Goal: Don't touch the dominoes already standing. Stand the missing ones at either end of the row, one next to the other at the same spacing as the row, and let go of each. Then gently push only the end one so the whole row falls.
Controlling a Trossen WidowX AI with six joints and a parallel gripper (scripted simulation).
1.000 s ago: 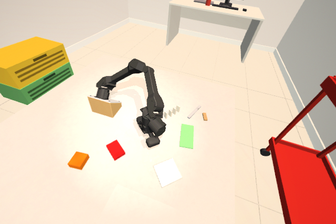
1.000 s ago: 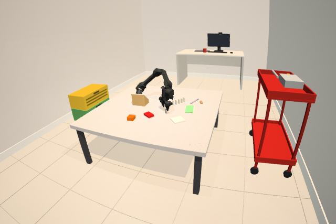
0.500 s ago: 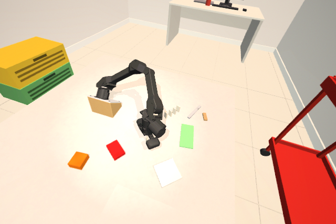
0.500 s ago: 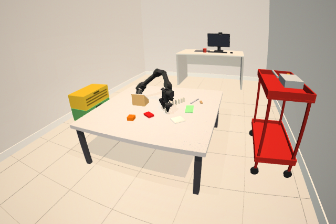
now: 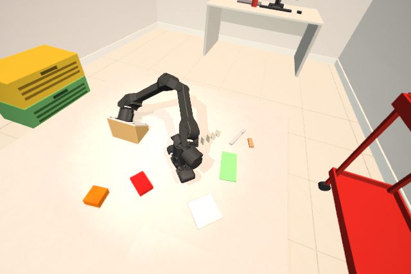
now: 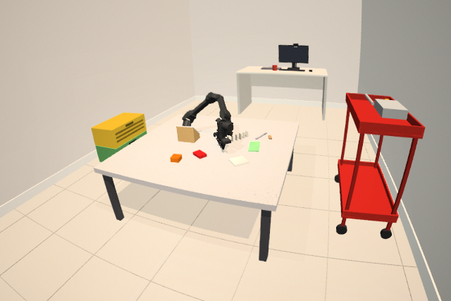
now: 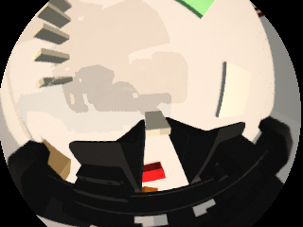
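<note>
A row of several upright cream dominoes (image 5: 208, 138) (image 6: 241, 135) (image 7: 51, 56) stands right of the arm; in the wrist view it runs down the upper left, and in the top view the arm partly hides its near end. My gripper (image 6: 223, 147) (image 7: 154, 121) is off the row's near end, low over the table. It is shut on a separate domino (image 7: 154, 119), with one fingertip at each of its side edges. In the top and exterior views the arm hides this domino. Whether its base touches the table cannot be told.
A tan block (image 5: 124, 130) (image 6: 186, 134) is left of the arm. A red block (image 5: 141, 183) (image 6: 199, 154) and an orange block (image 5: 96, 196) (image 6: 175, 157) lie in front. A green pad (image 5: 228, 166), white pad (image 5: 205, 210), grey stick (image 5: 237, 137) and small tan piece (image 5: 250, 142) lie right.
</note>
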